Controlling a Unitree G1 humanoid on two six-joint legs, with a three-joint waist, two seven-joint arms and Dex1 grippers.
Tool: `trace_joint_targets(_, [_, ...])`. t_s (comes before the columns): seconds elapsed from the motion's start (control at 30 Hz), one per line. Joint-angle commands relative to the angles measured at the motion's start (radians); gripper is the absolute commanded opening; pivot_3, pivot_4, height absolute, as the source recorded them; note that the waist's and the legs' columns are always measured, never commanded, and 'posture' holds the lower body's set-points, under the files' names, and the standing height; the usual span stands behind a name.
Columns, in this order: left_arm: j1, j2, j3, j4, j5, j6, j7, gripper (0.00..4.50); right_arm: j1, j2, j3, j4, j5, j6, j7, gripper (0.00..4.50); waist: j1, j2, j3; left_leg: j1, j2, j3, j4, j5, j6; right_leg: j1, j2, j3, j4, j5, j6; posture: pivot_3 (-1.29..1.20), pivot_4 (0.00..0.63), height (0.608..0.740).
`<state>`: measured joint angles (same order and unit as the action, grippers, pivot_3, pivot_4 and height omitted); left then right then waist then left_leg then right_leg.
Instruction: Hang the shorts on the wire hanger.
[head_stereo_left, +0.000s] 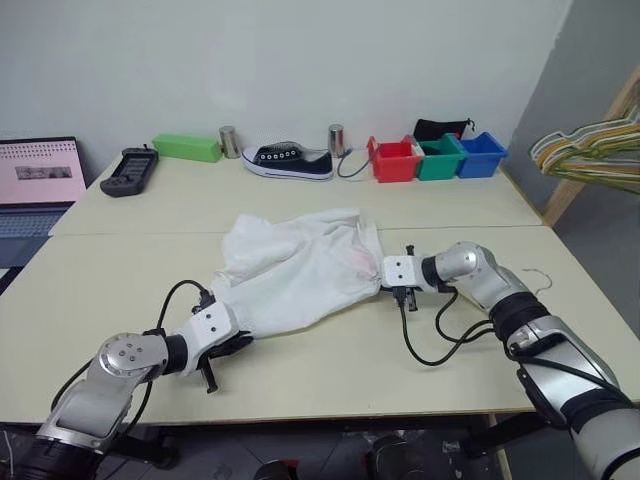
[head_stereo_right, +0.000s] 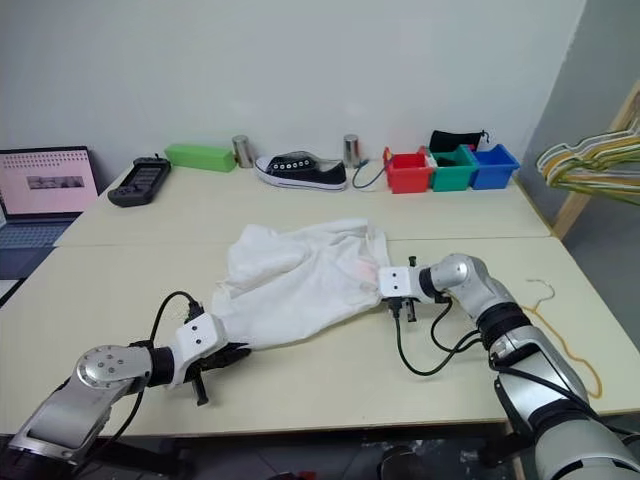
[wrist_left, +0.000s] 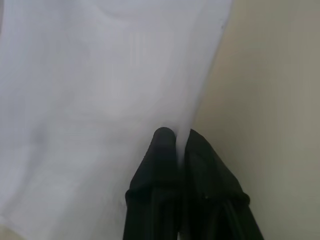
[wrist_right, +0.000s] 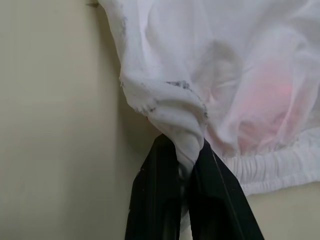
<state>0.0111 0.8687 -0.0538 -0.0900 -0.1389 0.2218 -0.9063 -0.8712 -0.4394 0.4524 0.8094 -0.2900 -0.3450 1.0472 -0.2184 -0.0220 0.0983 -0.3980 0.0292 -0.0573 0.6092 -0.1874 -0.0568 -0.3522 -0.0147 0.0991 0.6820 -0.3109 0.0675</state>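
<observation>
Your shorts lie crumpled on the counter, about the middle, between the two arms. Your left pincer is clamped on a thin fold at the near left edge of the cloth; your right pincer has a bunched twist of fabric squeezed between its fingers at the right edge, just beside the gathered elastic waistband and the faint pink mark. The wire hanger lies flat on the counter at the near right, well apart from the shorts, its small hook toward the far side.

Expect the cloth to be very light, limp and thin: it will sag and fold between your two holds and keep no shape of its own. The left hold looks shallow, perhaps only a single layer, so it could slip under tension. The waistband is probably the firmer place to hold. The hanger looks springy and liable to skate on the smooth counter, so pin it before draping.
</observation>
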Motion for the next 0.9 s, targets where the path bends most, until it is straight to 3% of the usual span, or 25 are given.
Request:
trace_joint_targets(0.03, [-0.001, 0.033, 0.031, -0.043, -0.002, 0.025, -0.023, 0.05, 0.023, -0.022, -0.031, -0.087, 0.032, 0.012, 0.027, 0.24, 0.000, 0.000, 0.000, 0.000, 0.000, 0.000, 0.000, 0.000, 0.000, 0.000, 0.000, 0.000, 0.000, 0.000, 0.000, -0.13, 0.019, 0.740])
trace_joint_targets(0.17, [0.068, 0.111, 0.073, -0.173, -0.080, 0.109, -0.124, 0.05, 0.114, -0.095, -0.039, -0.312, 0.111, 0.100, 0.174, 0.24, -0.001, 0.000, 0.000, -0.001, 0.000, 0.000, 0.000, 0.000, 0.000, 0.000, 0.000, 0.000, 0.000, 0.000, 0.000, -0.12, 0.019, 0.740])
trace_joint_targets(0.33, [0.226, 0.287, 0.214, -0.349, -0.253, 0.201, -0.365, 0.05, 0.284, -0.321, -0.039, -0.780, 0.315, 0.350, 0.479, 0.24, 0.012, 0.001, 0.001, -0.003, 0.000, 0.000, -0.001, -0.001, -0.001, -0.001, -0.002, -0.001, 0.000, -0.001, -0.003, -0.11, 0.015, 0.740])
trace_joint_targets(0.47, [0.179, 0.342, 0.254, -0.307, -0.310, 0.241, -0.430, 0.05, 0.283, -0.370, -0.059, -0.902, 0.422, 0.535, 0.531, 0.24, 0.021, 0.002, 0.001, 0.000, 0.000, 0.000, -0.002, -0.001, -0.001, 0.000, -0.003, -0.002, 0.000, -0.009, -0.007, -0.11, 0.009, 0.740])
trace_joint_targets(0.57, [-0.160, 0.277, 0.133, -0.009, -0.165, 0.152, -0.337, 0.05, 0.069, -0.191, -0.093, -0.618, 0.377, 0.553, 0.319, 0.24, 0.016, 0.001, 0.002, 0.006, 0.001, 0.000, -0.001, -0.001, -0.001, -0.001, -0.002, -0.003, 0.000, -0.009, -0.007, -0.12, 0.000, 0.740])
trace_joint_targets(0.63, [-0.448, 0.194, 0.046, 0.282, 0.002, 0.013, -0.196, 0.05, -0.133, -0.056, -0.126, -0.299, 0.305, 0.504, 0.082, 0.24, -0.003, 0.000, 0.003, 0.012, 0.000, 0.000, -0.002, -0.004, -0.006, 0.001, -0.002, -0.004, -0.001, -0.007, -0.006, -0.12, 0.000, 0.740])
trace_joint_targets(0.77, [-1.022, 0.047, -0.049, 0.890, 0.280, -0.213, 0.306, 0.05, -0.510, 0.086, -0.141, 0.251, 0.136, 0.327, -0.577, 0.24, -0.009, -0.006, 0.004, 0.012, -0.004, -0.005, -0.001, 0.006, 0.001, 0.003, -0.002, -0.005, -0.005, 0.018, -0.001, -0.13, 0.000, 0.740])
trace_joint_targets(0.83, [-1.264, 0.019, -0.051, 1.085, 0.355, -0.319, 0.605, 0.05, -0.657, 0.100, -0.147, 0.379, 0.066, 0.237, -0.945, 0.24, -0.009, -0.009, 0.002, 0.001, -0.004, -0.012, -0.001, 0.018, 0.000, -0.006, -0.002, -0.008, -0.004, 0.023, 0.001, -0.13, 0.000, 0.740])
trace_joint_targets(0.9, [-1.400, 0.025, -0.045, 1.162, 0.398, -0.426, 0.812, 0.05, -0.738, 0.102, -0.165, 0.425, 0.041, 0.153, -1.145, 0.24, -0.003, -0.010, 0.002, -0.009, -0.007, -0.014, 0.000, 0.019, -0.001, -0.019, -0.004, -0.007, 0.000, 0.028, 0.007, -0.13, 0.000, 0.740])
